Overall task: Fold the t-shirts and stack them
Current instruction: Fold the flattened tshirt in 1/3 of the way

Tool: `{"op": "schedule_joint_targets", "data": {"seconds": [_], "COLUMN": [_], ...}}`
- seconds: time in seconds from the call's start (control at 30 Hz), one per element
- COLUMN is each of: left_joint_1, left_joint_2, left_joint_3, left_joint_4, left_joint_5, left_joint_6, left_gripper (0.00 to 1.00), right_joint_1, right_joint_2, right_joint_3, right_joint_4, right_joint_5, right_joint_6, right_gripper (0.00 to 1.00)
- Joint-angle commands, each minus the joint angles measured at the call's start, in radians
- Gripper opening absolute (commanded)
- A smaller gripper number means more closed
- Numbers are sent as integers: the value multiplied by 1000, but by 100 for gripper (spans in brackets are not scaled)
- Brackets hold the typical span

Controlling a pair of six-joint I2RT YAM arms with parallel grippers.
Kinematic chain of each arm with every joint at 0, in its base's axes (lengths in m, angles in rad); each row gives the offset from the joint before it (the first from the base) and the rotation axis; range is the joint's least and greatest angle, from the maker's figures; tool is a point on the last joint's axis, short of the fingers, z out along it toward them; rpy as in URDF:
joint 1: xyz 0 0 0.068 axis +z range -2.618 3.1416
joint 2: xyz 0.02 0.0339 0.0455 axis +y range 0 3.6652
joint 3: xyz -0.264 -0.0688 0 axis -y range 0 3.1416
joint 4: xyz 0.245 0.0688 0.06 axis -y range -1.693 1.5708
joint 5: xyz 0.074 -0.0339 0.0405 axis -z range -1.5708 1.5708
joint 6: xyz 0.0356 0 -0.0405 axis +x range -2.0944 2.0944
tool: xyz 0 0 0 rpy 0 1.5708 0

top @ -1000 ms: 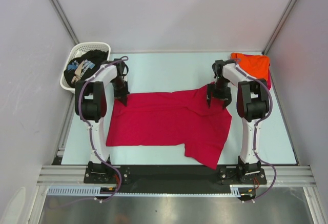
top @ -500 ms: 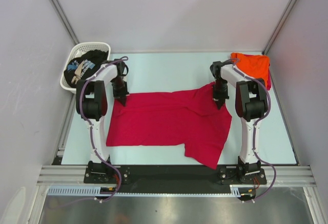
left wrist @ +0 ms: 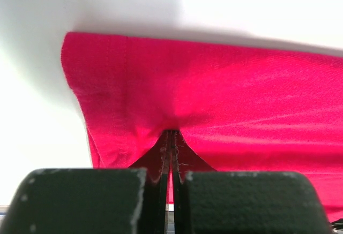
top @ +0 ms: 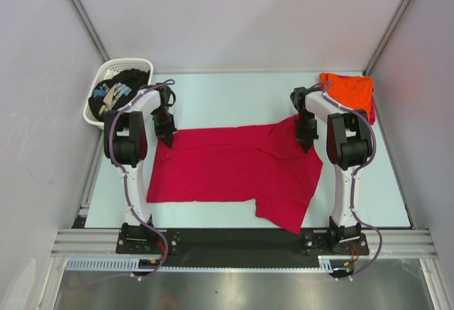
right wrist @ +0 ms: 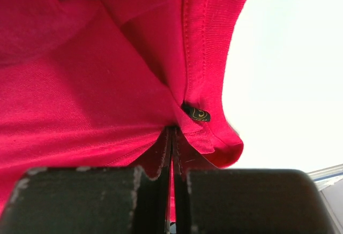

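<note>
The red t-shirt is matt knit cloth, the table smooth and matt, the basket white plastic lattice.

black tee print unreadable, orange tee partly behind right arm, red tee label illegible

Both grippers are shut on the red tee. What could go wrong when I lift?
The left gripper bites only a small pucker near a corner of the red tee, so it might slip free. The right gripper pinches bunched folds beside the label, so the fold could come out skewed.
</note>
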Motion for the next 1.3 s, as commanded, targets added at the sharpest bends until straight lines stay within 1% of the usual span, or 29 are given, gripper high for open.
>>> {"op": "schedule_joint_targets", "data": {"seconds": [0.0,0.1,0.2,0.23,0.27,0.33,0.37,0.4,0.43,0.47,0.5,0.53,0.57,0.6,0.63,0.67,0.7,0.73,0.8,0.9,0.97,1.1,1.2,1.27], "left_joint_1": [31,31,30,28,28,28,28,28,30,30,30,31,33,42,47,53,54,54,96,97,97,108,125,139], "left_joint_2": [0,-17,-106,-135,-204,-267,-336,-365,-402,-460,-491,-519,-546,-609,-635,-658,-696,-712,-723,-709,-720,-749,-798,-830], "left_joint_3": [-12,4,28,30,28,4,-14,-57,-82,-109,-161,-191,-226,-305,-350,-393,-486,-531,-626,-679,-685,-708,-766,-798], "left_joint_4": [0,6,38,52,66,120,141,178,195,213,233,242,252,270,285,293,325,351,393,377,345,279,247,242], "left_joint_5": [-75,-45,-6,9,15,38,58,58,60,72,72,81,87,131,167,188,242,265,311,327,284,248,251,250], "left_joint_6": [4,17,27,33,30,25,22,14,10,11,10,14,14,8,7,-1,-18,-25,-62,-76,-75,-70,-78,-79], "left_gripper": [0,0,0,1,9,20,40,56,67,85,95,100,100,100,100,100,100,100,100,97,98,100,99,100], "right_joint_1": [-21,-19,-18,-19,-21,-30,-36,-42,-55,-84,-104,-122,-159,-173,-185,-190,-223,-227,-236,-259,-271,-317,-320,-323], "right_joint_2": [9,-3,-67,-113,-141,-220,-246,-273,-332,-363,-403,-438,-508,-541,-573,-631,-655,-675,-698,-690,-678,-661,-692,-716], "right_joint_3": [-41,9,132,192,217,240,234,222,164,128,76,27,-72,-123,-169,-267,-312,-363,-465,-528,-549,-601,-657,-699], "right_joint_4": [-17,-52,-101,-105,-107,-90,-83,-76,-57,-49,-37,-11,-4,0,11,11,19,48,75,92,76,19,-3,-1], "right_joint_5": [90,38,-25,-43,-84,-131,-167,-171,-224,-250,-279,-313,-370,-393,-423,-433,-451,-473,-487,-470,-441,-491,-513,-501], "right_joint_6": [-5,-17,-32,-40,-40,-35,-29,-20,-3,6,15,24,34,35,32,29,24,26,35,31,24,3,17,20], "right_gripper": [0,0,0,0,0,0,0,0,10,11,13,21,25,31,46,49,49,49,49,47,46,45,44,44]}}
